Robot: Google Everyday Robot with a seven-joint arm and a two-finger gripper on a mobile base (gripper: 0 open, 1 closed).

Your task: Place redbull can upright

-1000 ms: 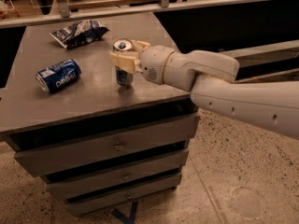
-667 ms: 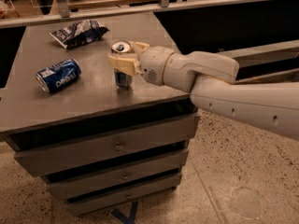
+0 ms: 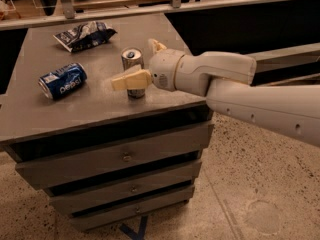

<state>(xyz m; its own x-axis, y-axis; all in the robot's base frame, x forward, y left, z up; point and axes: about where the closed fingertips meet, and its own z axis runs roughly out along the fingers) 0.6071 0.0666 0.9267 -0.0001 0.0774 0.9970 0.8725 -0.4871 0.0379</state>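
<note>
The redbull can (image 3: 132,57), slim and silver with its open top facing up, stands upright on the grey cabinet top (image 3: 90,109) near its right side. My gripper (image 3: 133,64) reaches in from the right and is open around the can. One cream finger (image 3: 131,80) crosses in front of the can's lower half, and the other finger (image 3: 157,45) sticks up behind it to the right. Neither finger visibly presses on the can.
A blue Pepsi can (image 3: 62,80) lies on its side at the left. A dark crumpled chip bag (image 3: 82,35) lies at the back. The cabinet has several drawers (image 3: 125,156) below. A rail runs behind it, and speckled floor lies to the right.
The fingers were closed on the can and have spread apart, the near one swinging out toward the front. The can stays standing in the same spot.
</note>
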